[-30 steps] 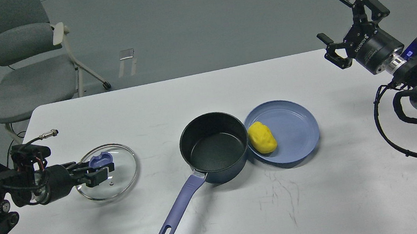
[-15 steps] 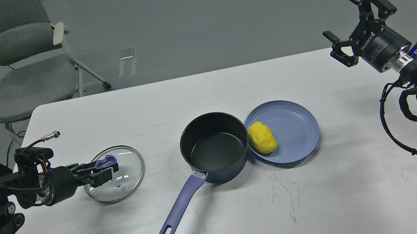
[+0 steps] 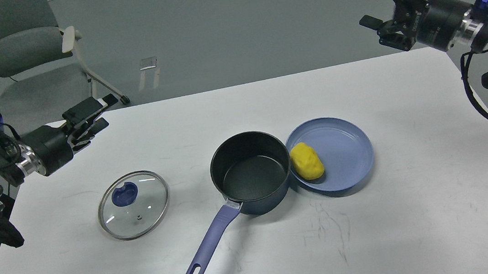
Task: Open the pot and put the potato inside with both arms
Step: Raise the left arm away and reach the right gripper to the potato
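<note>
A dark pot (image 3: pixel 250 170) with a purple handle stands open in the middle of the white table (image 3: pixel 417 209). Its glass lid (image 3: pixel 133 204) with a blue knob lies flat on the table to the left of it. A yellow potato (image 3: pixel 307 161) lies on a blue plate (image 3: pixel 341 144) touching the pot's right side. My left gripper (image 3: pixel 95 112) is open and empty, raised above the table's far left, well clear of the lid. My right gripper (image 3: pixel 374 0) is open and empty, high above the far right edge.
A grey office chair (image 3: pixel 19 57) stands on the floor behind the table's far left corner. The pot handle (image 3: pixel 212 239) points towards the front edge.
My left gripper has let go of the lid knob and risen up and back to the far left. The lid now lies free. My right gripper has moved up and back.
</note>
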Robot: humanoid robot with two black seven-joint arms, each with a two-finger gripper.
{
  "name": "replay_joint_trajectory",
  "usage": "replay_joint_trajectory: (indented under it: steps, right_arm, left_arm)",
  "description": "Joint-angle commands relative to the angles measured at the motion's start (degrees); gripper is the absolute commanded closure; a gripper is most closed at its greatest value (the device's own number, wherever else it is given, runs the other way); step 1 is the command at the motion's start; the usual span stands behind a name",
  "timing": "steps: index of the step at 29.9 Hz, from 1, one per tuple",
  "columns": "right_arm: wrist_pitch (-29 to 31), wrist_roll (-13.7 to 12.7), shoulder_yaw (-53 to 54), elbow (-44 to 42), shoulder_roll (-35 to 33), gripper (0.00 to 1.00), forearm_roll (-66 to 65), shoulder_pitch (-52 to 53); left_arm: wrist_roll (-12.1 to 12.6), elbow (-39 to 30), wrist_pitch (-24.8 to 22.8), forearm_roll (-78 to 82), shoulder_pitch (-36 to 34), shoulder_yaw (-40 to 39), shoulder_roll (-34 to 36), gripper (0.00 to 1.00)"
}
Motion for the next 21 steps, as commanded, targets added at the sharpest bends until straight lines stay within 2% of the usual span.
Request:
replay_joint_trajectory:
  steps: [1, 5, 10, 21]
  right_arm:
    - [0.0, 0.0, -11.9, 1.2, 0.4, 0.0, -6.5, 9.9]
    - [0.0, 0.0, -24.3, 3.1, 5.0, 0.0, -17.3, 19.3]
    - [0.0, 0.0, -32.8, 4.0, 10.2, 0.0, -28.2, 24.4]
    - [0.0, 0.0, -46.6, 2.3, 24.0, 0.0, -40.2, 26.4]
  left_arm:
    - [0.0, 0.0, -0.4, -5.4, -0.7, -0.1, 0.1, 0.02]
    - [0.0, -0.2, -0.5, -6.0, -1.2, -0.9, 0.0, 0.02]
    - [0.0, -0.4, -0.4, -6.0, -1.2, -1.0, 0.0, 0.02]
    - [0.0, -0.8, -0.5, -6.0, -1.3, -1.1, -0.1, 0.02]
